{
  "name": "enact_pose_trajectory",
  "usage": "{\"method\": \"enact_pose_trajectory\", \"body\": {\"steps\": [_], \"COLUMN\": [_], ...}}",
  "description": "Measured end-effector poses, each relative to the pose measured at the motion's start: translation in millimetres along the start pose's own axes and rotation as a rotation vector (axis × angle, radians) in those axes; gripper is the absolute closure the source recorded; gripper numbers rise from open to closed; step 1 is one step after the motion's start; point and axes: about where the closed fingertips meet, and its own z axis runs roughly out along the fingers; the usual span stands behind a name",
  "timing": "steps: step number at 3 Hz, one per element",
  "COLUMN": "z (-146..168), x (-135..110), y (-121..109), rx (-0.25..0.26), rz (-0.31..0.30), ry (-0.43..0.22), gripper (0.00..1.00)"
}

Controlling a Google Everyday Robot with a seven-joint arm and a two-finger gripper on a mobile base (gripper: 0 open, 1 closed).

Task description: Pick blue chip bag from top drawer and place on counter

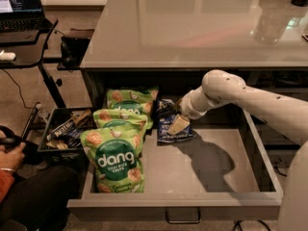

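Note:
The top drawer (211, 182) is pulled open under the counter (192, 28). The blue chip bag (169, 131) lies at the drawer's back middle, just right of the green bags. My gripper (171, 117) reaches down into the drawer from the right and sits right on the bag's upper part, hiding some of it. The white arm (250, 100) runs along the drawer's right side. The counter's glossy top is bare near its front edge.
Three green "dang" bags (115, 160) stand in a row along the drawer's left. The drawer's pull handle (183, 218) is at the front. A black bin of snacks (65, 129) sits on the floor to the left, with a person's hand (12, 155) near it. A black desk with a laptop (19, 13) is far left.

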Motion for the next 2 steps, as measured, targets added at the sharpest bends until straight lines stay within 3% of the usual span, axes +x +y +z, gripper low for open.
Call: {"method": "enact_pose_trajectory", "body": {"steps": [2], "z": [0.1], "x": [0.0], "y": [0.0], "rx": [0.000], "rz": [0.000], "ry": [0.000], "gripper": [0.89]}}
